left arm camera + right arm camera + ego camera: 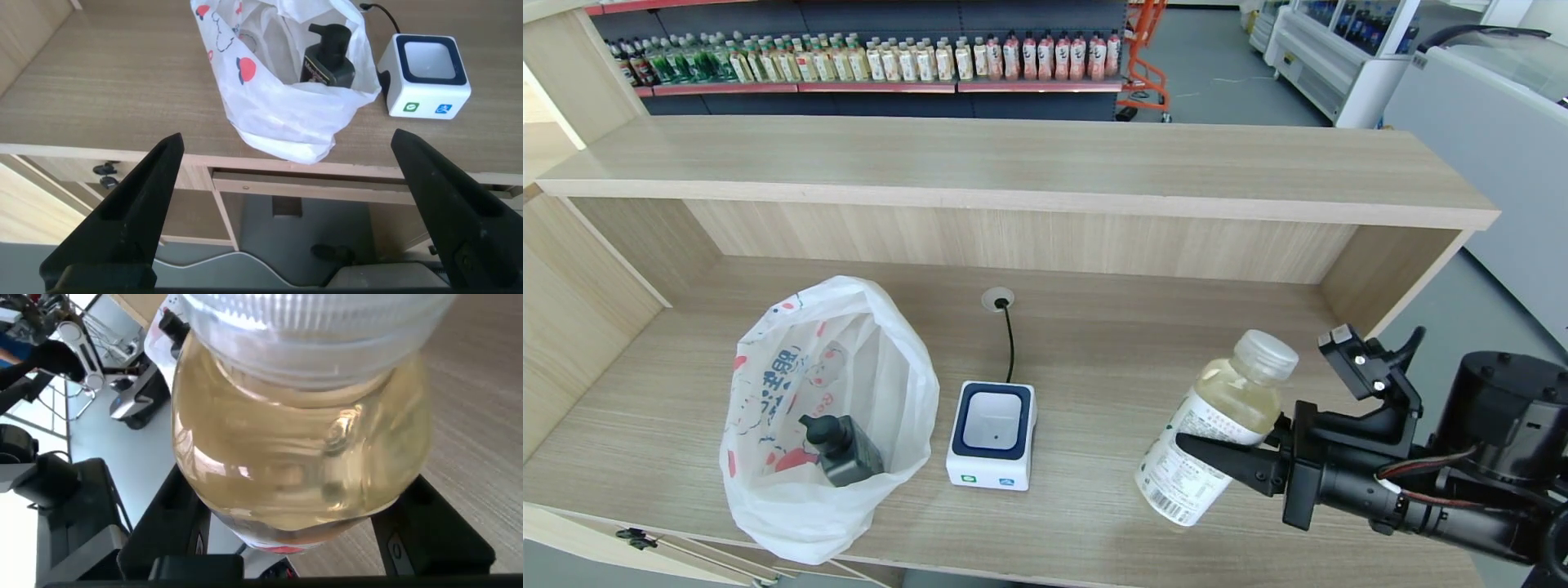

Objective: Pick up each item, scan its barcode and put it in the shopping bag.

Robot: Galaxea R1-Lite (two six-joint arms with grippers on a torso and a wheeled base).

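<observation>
A clear bottle (1217, 433) of pale yellow drink with a white label hangs tilted over the right part of the wooden counter (1094, 367), its cap toward the back right. My right gripper (1209, 445) is shut on the bottle's middle; the right wrist view has the bottle (302, 449) between the black fingers (180, 514). The white scanner (992, 445) sits mid-counter, left of the bottle. The white shopping bag (825, 408) stands open at the left with a dark bottle (843, 449) inside. My left gripper (286, 212) hangs open, in front of and above the counter's front edge, near the bag (278, 106).
The counter has a raised back wall and side walls. A black cable (1010, 343) runs from the scanner to a grommet (998, 300) at the back. Bare wood lies between the scanner and the held bottle. Store shelves with bottles stand behind the counter.
</observation>
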